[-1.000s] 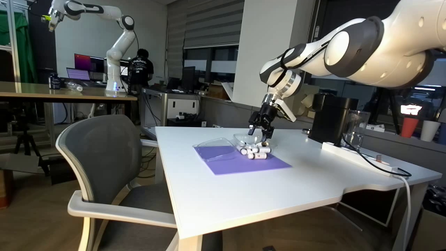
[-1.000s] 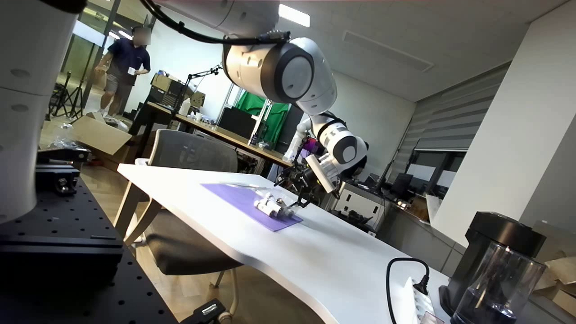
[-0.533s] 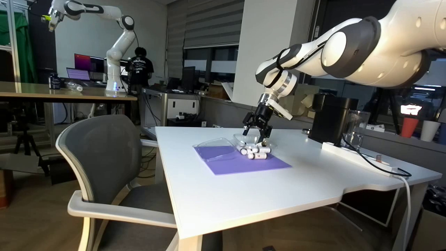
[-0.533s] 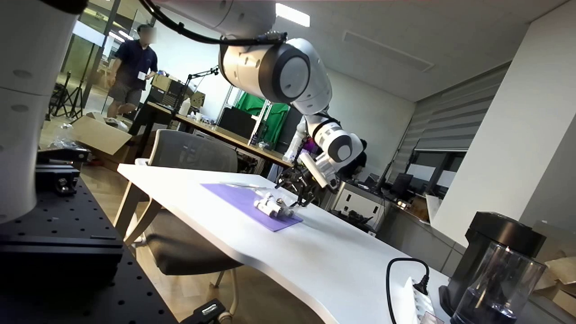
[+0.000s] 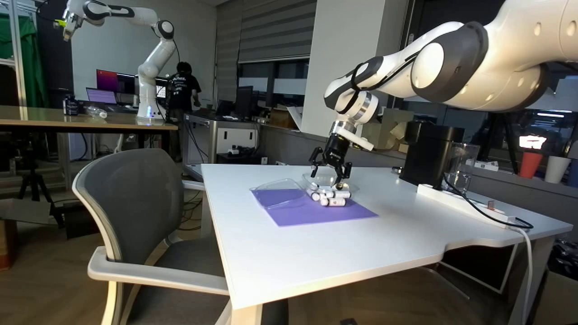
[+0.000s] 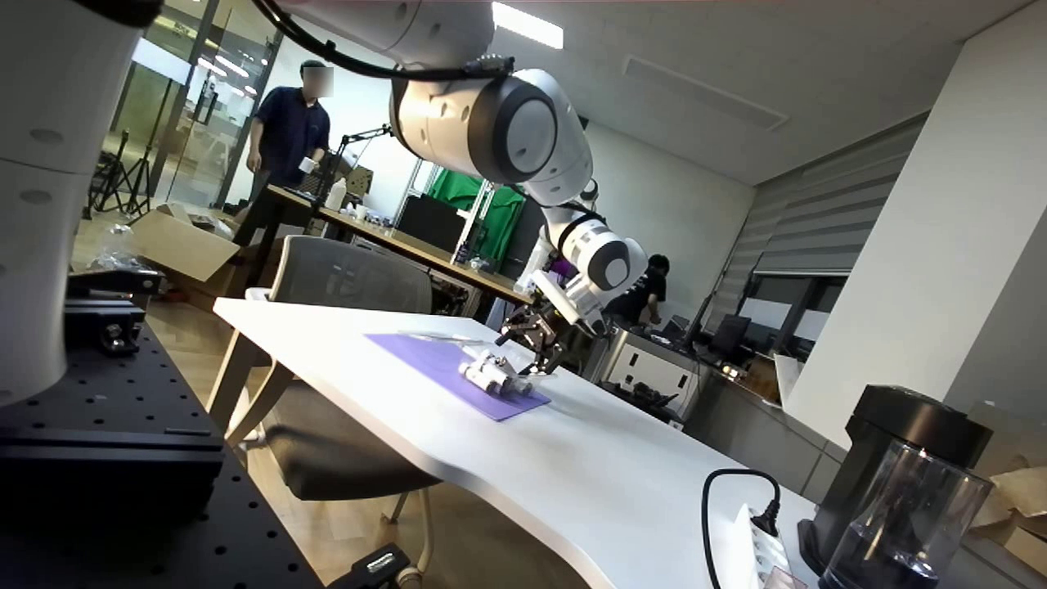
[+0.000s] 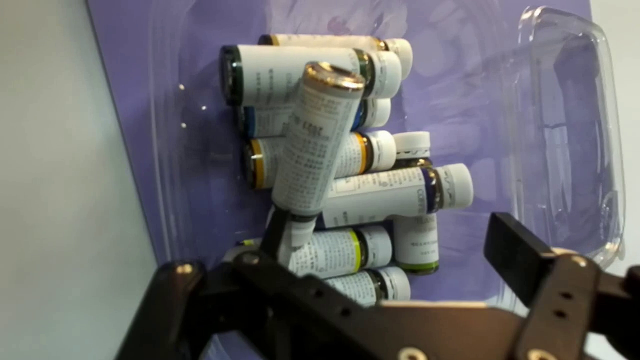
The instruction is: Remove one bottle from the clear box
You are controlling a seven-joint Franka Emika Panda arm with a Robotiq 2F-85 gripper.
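Both jaws of my black two-fingered gripper (image 7: 387, 235) stand apart over the clear plastic box (image 7: 160, 165) heaped with white-labelled, white-capped cylindrical bottles (image 7: 375, 197), so I judge this the lining-up step and next should centre one, perhaps the tilted bottle (image 7: 315, 145), before closing.

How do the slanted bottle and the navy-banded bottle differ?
The slanted bottle has its cap toward the wrist view's bottom edge; the navy-banded bottle, toward the right. The slanted bottle shows a golden end; the navy-banded bottle, a navy band by its cap. Both have white labels and caps.
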